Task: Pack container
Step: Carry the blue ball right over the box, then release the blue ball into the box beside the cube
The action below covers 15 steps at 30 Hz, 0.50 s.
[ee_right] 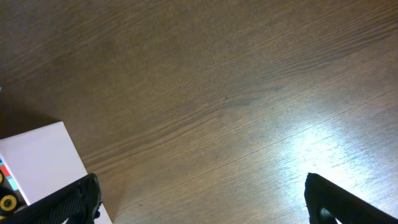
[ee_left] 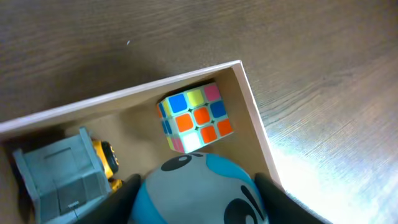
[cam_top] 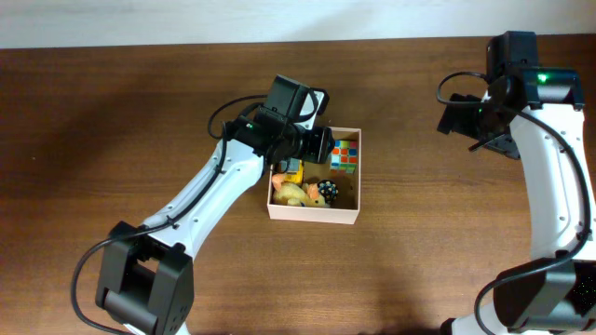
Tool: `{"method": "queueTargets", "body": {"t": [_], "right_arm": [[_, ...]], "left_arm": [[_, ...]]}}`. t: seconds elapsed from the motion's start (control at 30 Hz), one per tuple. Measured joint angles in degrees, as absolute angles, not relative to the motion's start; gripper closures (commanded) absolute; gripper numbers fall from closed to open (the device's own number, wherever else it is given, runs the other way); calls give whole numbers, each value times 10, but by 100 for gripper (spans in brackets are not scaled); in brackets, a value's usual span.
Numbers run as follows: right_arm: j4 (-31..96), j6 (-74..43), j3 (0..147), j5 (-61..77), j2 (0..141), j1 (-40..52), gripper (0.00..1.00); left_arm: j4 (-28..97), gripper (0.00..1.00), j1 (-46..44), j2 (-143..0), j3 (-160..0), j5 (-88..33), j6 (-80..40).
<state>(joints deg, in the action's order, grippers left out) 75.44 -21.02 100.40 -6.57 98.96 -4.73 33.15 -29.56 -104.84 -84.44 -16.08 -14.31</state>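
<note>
The overhead camera looks straight down on my table [cam_top: 112, 112]. My left wrist camera sits close above the box [ee_left: 254, 118]; my right catches its corner.

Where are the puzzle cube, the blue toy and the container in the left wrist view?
puzzle cube [ee_left: 200, 116], left wrist view, centre orange sticker.
blue toy [ee_left: 199, 193], left wrist view, rounded top.
container [ee_left: 118, 98], left wrist view, white rim.

The container [cam_top: 313, 215] is crowded: cube [ee_left: 196, 118], grey truck [ee_left: 62, 171], and the left gripper [ee_left: 199, 190] (clamping a blue round toy [ee_left: 186, 177]) overhead; free floor seemingly only between cube and truck.
</note>
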Motion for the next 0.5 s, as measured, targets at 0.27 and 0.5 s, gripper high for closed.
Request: {"method": "queueTargets", "body": {"t": [0.27,0.5], "right_arm": [[754,-210,1004,-66,990,-47,1],[754,-210,1004,-66,990,-47,1]], "left_arm": [[332,1,-296,-1049,-844,-161,-139],[332,1,-294,-1049,-845,-132,-139]]}}
